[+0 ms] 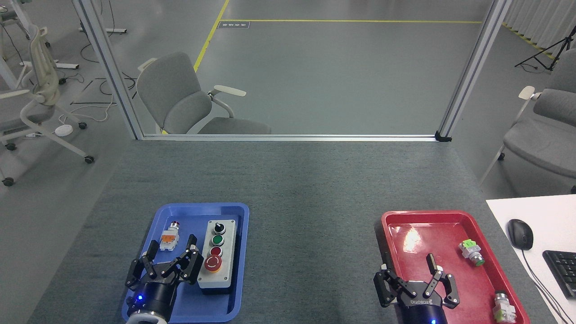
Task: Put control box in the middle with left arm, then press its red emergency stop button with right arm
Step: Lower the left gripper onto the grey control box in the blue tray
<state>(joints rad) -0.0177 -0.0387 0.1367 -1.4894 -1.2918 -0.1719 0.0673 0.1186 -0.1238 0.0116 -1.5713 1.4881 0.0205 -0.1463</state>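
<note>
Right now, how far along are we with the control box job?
Nothing done yet: control box lies in the blue tray. In hand: open left pincer beside it. Left: move it to the middle, then the right pincer presses the red mushroom button.

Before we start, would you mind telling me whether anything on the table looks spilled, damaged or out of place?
Nothing stands out. The control box lies flat in the blue tray beside a loose push-button part; two more parts lie in the red tray. Both the left gripper and the right gripper are open and hold nothing.
</note>
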